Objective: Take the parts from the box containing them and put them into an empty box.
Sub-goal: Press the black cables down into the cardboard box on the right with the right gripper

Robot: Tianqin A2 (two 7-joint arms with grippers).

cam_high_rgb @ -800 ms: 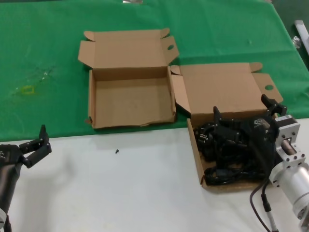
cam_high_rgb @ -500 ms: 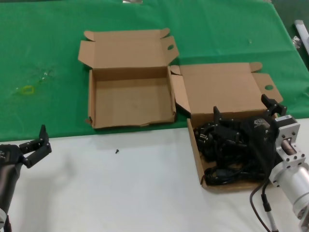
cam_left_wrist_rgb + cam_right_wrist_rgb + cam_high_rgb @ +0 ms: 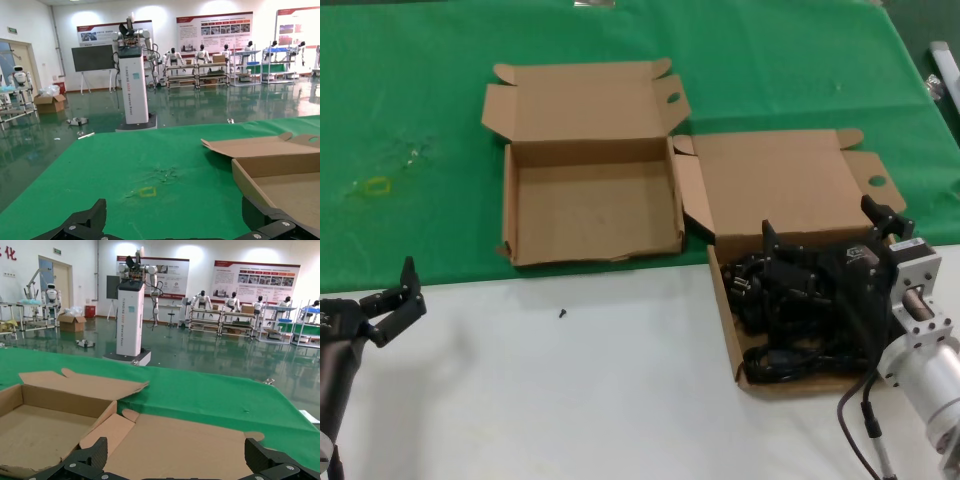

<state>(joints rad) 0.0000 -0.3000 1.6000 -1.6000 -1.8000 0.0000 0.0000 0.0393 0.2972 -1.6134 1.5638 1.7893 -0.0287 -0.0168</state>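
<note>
Two cardboard boxes sit side by side where the green cloth (image 3: 420, 90) meets the white table (image 3: 570, 400), and the right gripper (image 3: 830, 255) hovers above the squarer one, its fingers spread wide, one fingertip (image 3: 769, 235) toward the box's left side and the other (image 3: 880, 212) up by the tall lid panel. Right under and around that gripper lie the parts (image 3: 775, 340), a black tangle of cords and plugs filling the box containing them (image 3: 770, 180). Off to that gripper's left, just beside this box, is the empty box (image 3: 590, 215), lid folded back, bare brown floor showing; the right wrist view has it too (image 3: 45, 425). Well away at the near left edge, the left gripper (image 3: 392, 305) hangs over the white table with its fingers apart, holding nothing. Between the two grippers, a tiny dark speck (image 3: 562, 313) rests on the table.
</note>
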